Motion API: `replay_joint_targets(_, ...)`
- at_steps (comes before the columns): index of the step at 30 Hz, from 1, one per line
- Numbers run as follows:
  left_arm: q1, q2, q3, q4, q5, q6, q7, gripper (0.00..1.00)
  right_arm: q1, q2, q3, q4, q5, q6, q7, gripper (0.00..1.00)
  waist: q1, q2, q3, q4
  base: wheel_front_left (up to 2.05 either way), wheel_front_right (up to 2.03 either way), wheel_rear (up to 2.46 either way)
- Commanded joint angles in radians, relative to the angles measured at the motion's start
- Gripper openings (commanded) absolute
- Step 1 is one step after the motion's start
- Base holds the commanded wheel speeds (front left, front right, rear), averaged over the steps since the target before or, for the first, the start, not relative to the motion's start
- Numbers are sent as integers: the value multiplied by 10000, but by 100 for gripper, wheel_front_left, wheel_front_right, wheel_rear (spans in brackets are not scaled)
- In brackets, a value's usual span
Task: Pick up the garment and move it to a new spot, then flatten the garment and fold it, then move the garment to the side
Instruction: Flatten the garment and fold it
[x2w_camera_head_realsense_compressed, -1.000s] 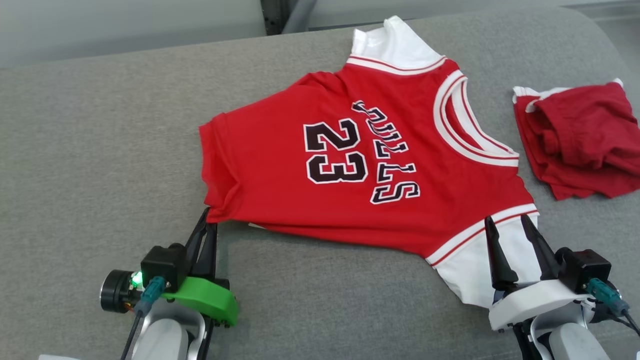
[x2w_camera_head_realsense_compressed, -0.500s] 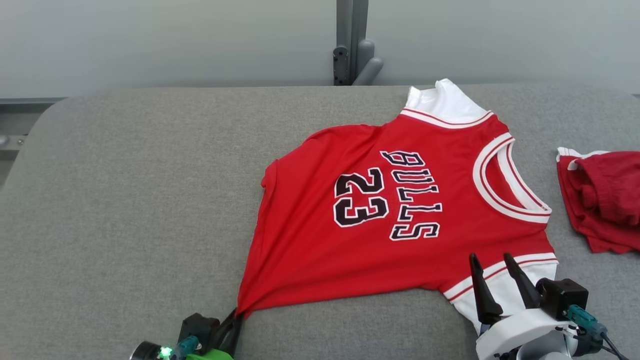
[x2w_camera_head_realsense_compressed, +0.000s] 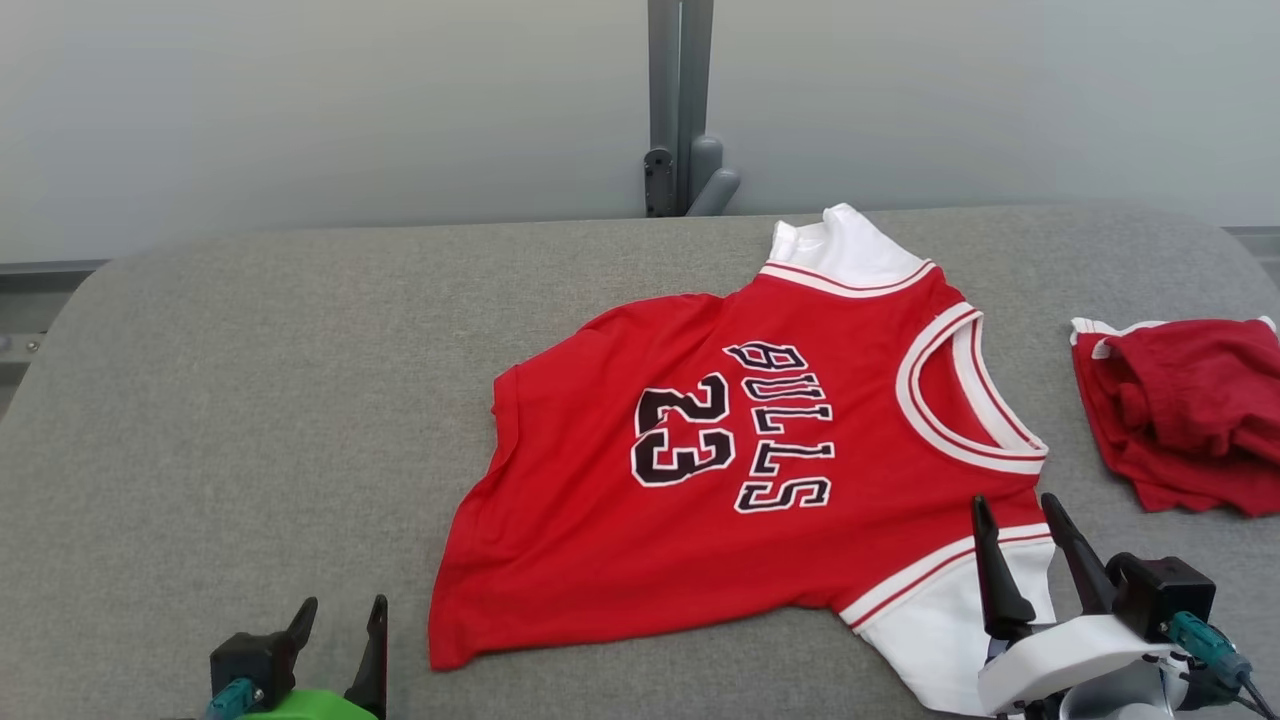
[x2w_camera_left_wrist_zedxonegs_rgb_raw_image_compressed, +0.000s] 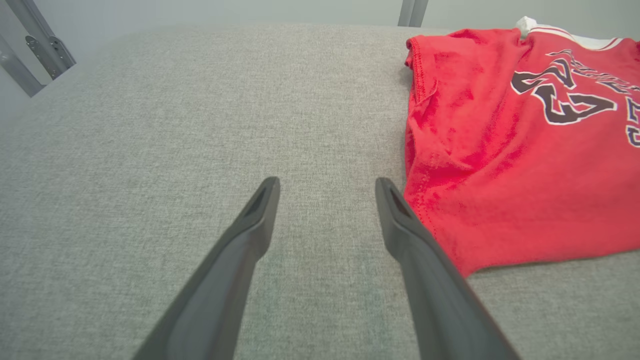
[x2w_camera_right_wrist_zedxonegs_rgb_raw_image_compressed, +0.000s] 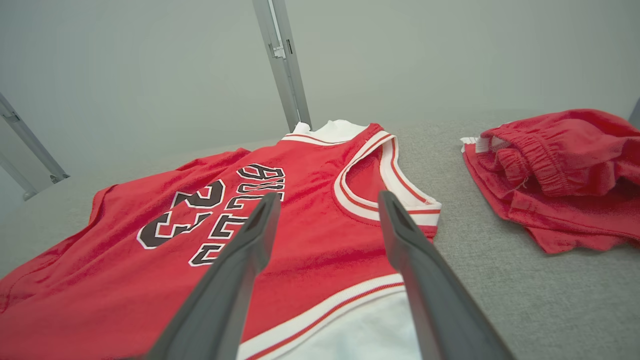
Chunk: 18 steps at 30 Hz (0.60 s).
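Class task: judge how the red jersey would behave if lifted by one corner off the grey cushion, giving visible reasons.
Probably floppy: the red jersey lies wrinkled with a rumpled hem, so it would likely sag. It looks thin, so likely light. Pushed across the grey cushion, it would probably bunch rather than slide.

The table (x2w_camera_head_realsense_compressed: 250, 420) is padded in grey woven cloth and has rounded corners. A red jersey (x2w_camera_head_realsense_compressed: 600, 540) lies spread on it, front up, to the right of the middle, with its neck toward the right and its hem toward the left. It reads BULLS and 23 in black and has white sleeves and white-and-red trim. Near the table's right edge, apart from the jersey, lie crumpled red shorts (x2w_camera_head_realsense_compressed: 1190, 420).
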Motion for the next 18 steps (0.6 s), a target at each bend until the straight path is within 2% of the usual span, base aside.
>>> replay_joint_targets(1, 265, -65, 133, -232, 199, 135, -42, 100, 176, 17, -167, -96, -100, -12, -41, 100, 0, 99, -139, -161, 0, 0, 0)
replay_joint_targets(5, 867, -337, 968, -1543, 668, 525, -39, 100, 257, 17, -292, -567, -456, -12, -38, 100, 0, 99, -291, -385, 0, 0, 0)
replay_joint_targets(8, 1387, -673, 1492, -2400, 1051, 599, -39, 100, 418, 28, -375, -897, -665, -12, -38, 100, 0, 99, -406, -536, 0, 0, 0)
replay_joint_targets(13, 2012, -1172, 2069, -3156, 1647, 420, -42, 100, 647, 72, -434, -1194, -855, -12, -37, 100, 0, 99, -547, -666, 0, 0, 0)
replay_joint_targets(18, 2343, -1470, 2319, -3243, 2038, 138, -41, 100, 866, 104, -463, -1297, -905, -12, -37, 100, 0, 99, -631, -720, 0, 0, 0)
